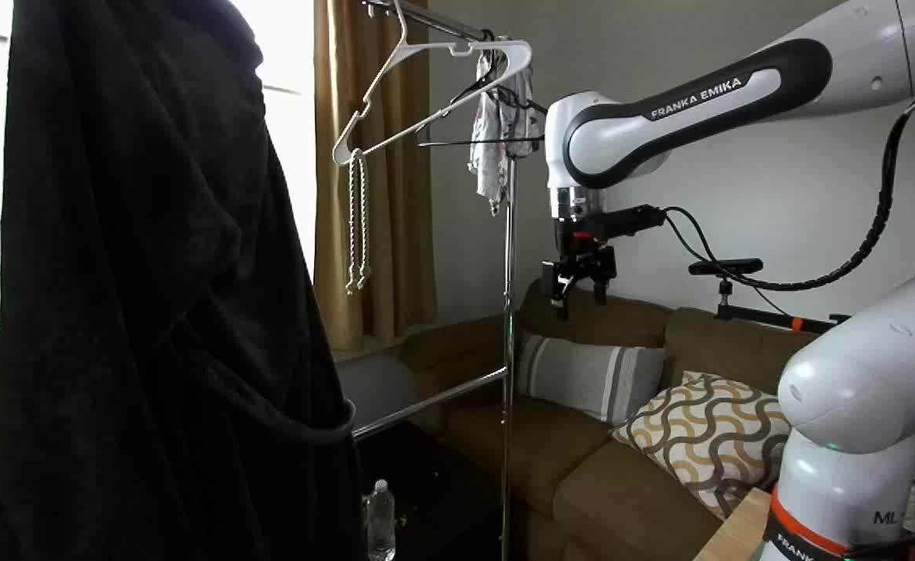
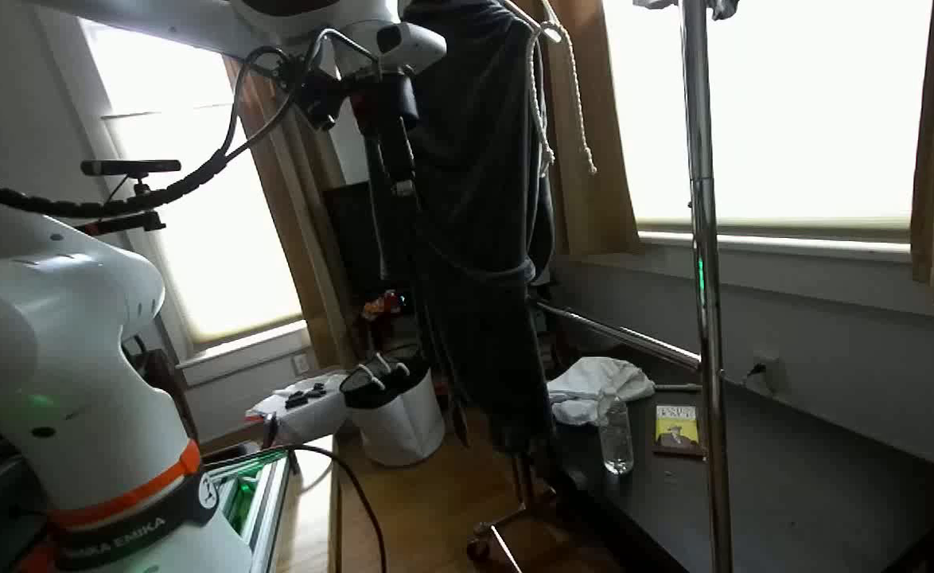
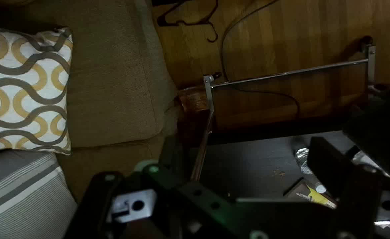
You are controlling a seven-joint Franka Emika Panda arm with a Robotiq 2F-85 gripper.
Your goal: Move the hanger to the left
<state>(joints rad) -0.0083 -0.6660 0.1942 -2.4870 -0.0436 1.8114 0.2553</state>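
Observation:
The whitish hanger [image 1: 404,51] hangs by its hook from the top rail of a metal rack in an exterior view. Its triangle is tilted, and a pale looped cord [image 1: 358,218] dangles from its lower corner. My gripper [image 1: 581,302] points down to the right of the hanger, lower than it and apart from it. In another exterior view my gripper [image 2: 405,187] shows side-on before the black garment, and the cord [image 2: 574,87] shows at the top, with the hanger mostly out of frame. In the wrist view my gripper [image 3: 248,156] has its fingers wide apart, holding nothing. The hanger is not in the wrist view.
The rack's upright pole [image 1: 509,273] stands between hanger and gripper side. A black hanger [image 1: 473,142] and a whitish cloth bundle [image 1: 496,148] hang behind. A large black garment [image 1: 153,312] hangs at the rack's near end. A dark table [image 2: 793,493] bears a bottle [image 2: 615,434]. A couch [image 1: 590,475] stands behind.

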